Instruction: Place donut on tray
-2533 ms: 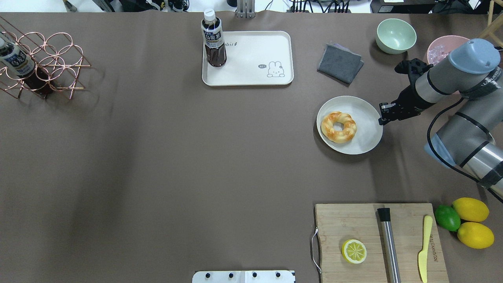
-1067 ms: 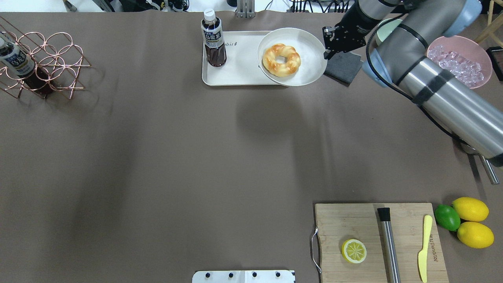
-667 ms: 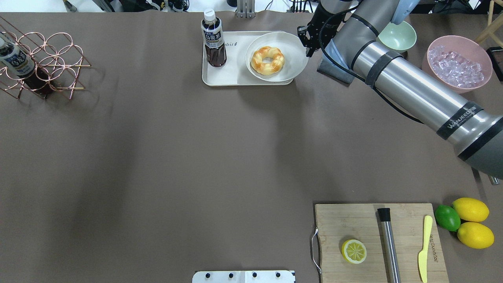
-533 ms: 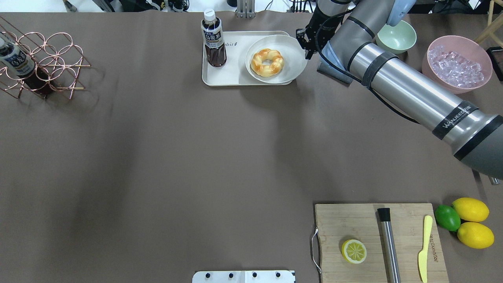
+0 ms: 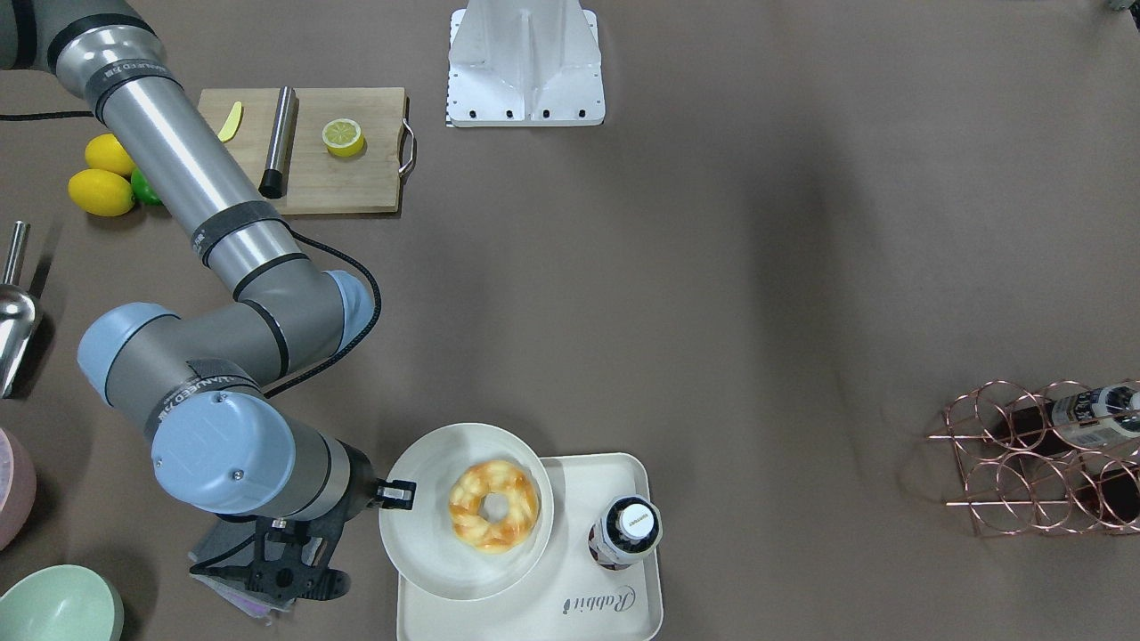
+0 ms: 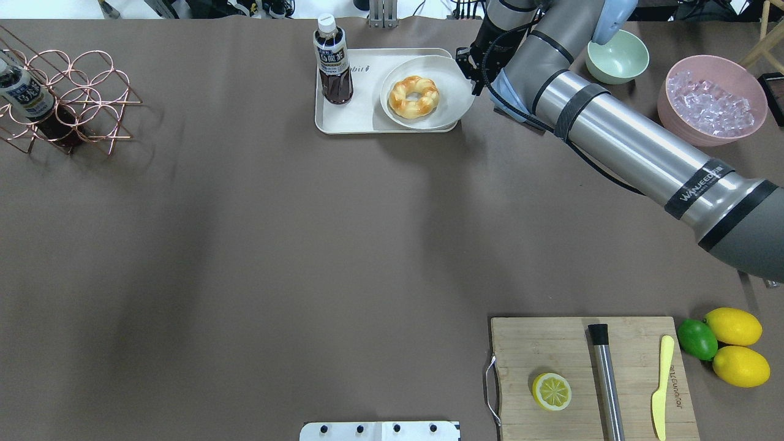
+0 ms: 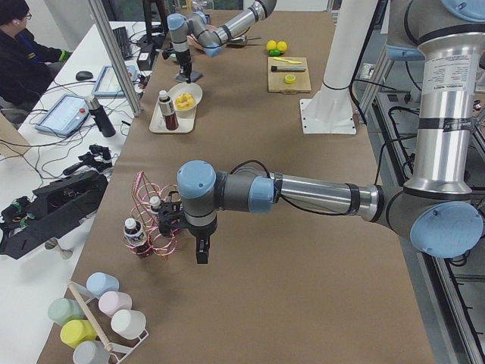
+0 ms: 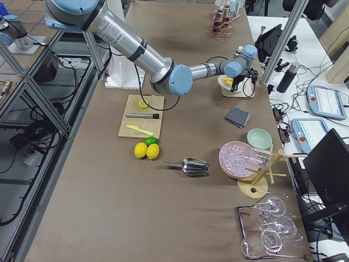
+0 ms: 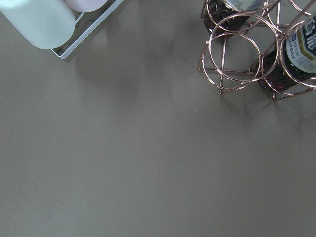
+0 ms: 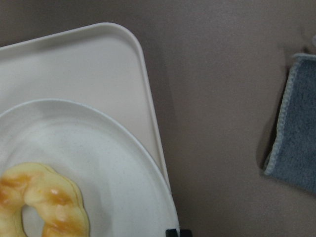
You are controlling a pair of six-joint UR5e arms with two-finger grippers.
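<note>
The golden-brown twisted donut (image 6: 414, 96) lies on a round off-white plate (image 6: 450, 101). My right gripper (image 6: 470, 82) is shut on the plate's right rim and holds it over the right part of the cream tray (image 6: 367, 116). The plate juts past the tray's right edge. I cannot tell whether it rests on the tray. The front-facing view shows the gripper (image 5: 392, 495), plate (image 5: 419, 543), donut (image 5: 494, 506) and tray (image 5: 534, 614). The right wrist view shows donut (image 10: 44, 197), plate (image 10: 98, 163) and tray (image 10: 74, 69). My left gripper (image 7: 201, 254) hangs beside the copper rack; I cannot tell its state.
A dark drink bottle (image 6: 332, 61) stands on the tray's left part. A grey cloth (image 10: 296, 128), a green bowl (image 6: 617, 55) and a pink bowl of ice (image 6: 710, 101) lie to the right. A cutting board (image 6: 591, 376) with a lemon half is near the robot. A copper rack (image 6: 67, 101) is far left.
My right arm has carried the plate with the donut from the table's right side to over the tray. In the last half second it has shifted slightly left.
</note>
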